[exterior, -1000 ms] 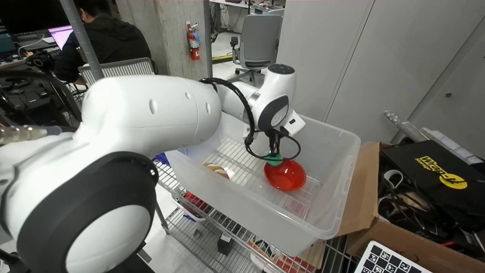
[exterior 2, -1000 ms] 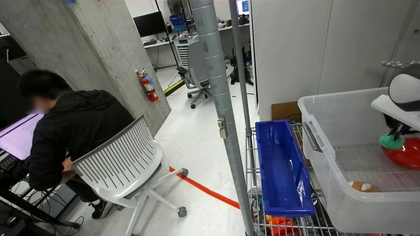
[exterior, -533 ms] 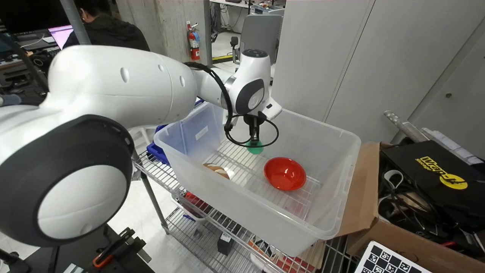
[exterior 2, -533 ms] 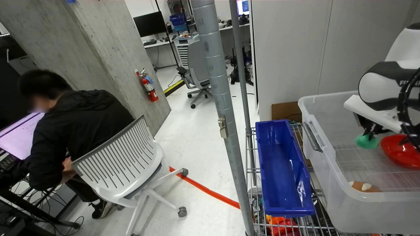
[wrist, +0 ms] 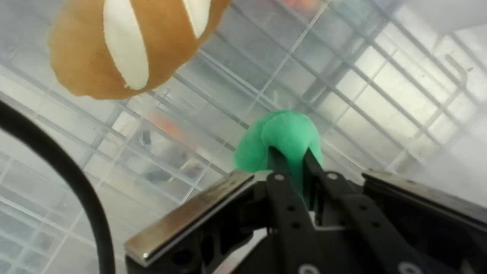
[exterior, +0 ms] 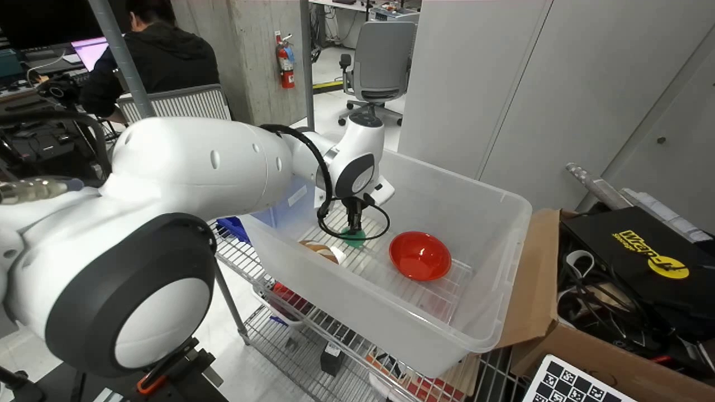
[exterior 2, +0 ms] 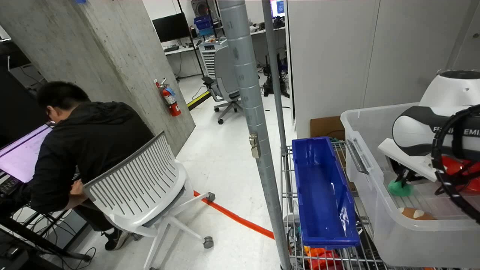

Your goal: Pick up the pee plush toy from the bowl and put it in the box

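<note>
Wire shelf point(exterior: 241, 261) below, my gripper point(wrist: 291, 154), jaws clamped on the green toy point(wrist: 291, 131), hangs in the box point(exterior: 368, 312) between bowl point(exterior: 420, 257) and shelf edge by the blue tray point(exterior 2: 325, 195).

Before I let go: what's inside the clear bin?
Inside the clear bin: the red bowl, a brown item with white stripes, and the green plush toy, pinched by the gripper. Hidden: anything under the bowl, and the part of the toy the gripper covers.

Brown soft item point(wrist: 161, 42) with white stripes. Blue tray point(exterior 2: 324, 195) on wire shelf point(exterior: 335, 338); open cardboard carton point(exterior: 625, 368) holding black, yellow-lettered package point(exterior: 603, 262). Person point(exterior 2: 99, 138) seated on white chair point(exterior 2: 137, 183); red fire extinguisher point(exterior 2: 170, 99) against concrete pillar point(exterior 2: 123, 60).
</note>
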Robot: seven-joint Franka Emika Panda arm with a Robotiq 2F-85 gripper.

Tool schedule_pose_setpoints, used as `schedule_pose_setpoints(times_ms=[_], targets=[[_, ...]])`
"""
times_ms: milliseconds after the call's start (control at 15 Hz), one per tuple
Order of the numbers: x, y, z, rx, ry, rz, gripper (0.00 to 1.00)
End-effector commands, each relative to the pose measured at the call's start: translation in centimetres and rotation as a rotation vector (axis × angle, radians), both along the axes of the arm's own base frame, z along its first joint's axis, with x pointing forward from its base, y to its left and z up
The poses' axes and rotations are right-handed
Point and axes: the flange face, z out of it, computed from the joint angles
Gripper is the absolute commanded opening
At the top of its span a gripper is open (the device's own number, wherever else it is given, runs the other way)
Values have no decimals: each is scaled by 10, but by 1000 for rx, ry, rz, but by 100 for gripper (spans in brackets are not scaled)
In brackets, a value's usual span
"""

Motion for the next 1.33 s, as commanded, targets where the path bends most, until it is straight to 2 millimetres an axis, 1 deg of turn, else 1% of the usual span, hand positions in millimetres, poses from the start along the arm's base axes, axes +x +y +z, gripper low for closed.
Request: schedule_pose_setpoints(times_ms=[0, 133, 200, 267, 333, 600, 800, 867, 933, 1000, 1067, 1133, 1200, 1267], targets=[[2, 7, -5, 39, 3, 30, 3], [1, 1, -5, 9, 22, 21, 3], [0, -2, -3, 0, 34, 16, 37], [-2, -3, 0, -14, 52, 16, 40], [-4, -1, 7, -29, 68, 23, 46], [-8, 19, 42, -43, 68, 96, 75], [-13, 29, 89, -56, 25, 155, 96], [-19, 29, 104, -58, 23, 157, 100], [-25, 27, 117, -48, 38, 144, 100], [-6, 33, 88, -42, 9, 133, 94], [-9, 33, 103, -41, 8, 133, 100], [-13, 31, 113, -40, 10, 132, 100], [-16, 30, 117, -40, 14, 131, 100], [-18, 29, 117, -40, 21, 131, 100]])
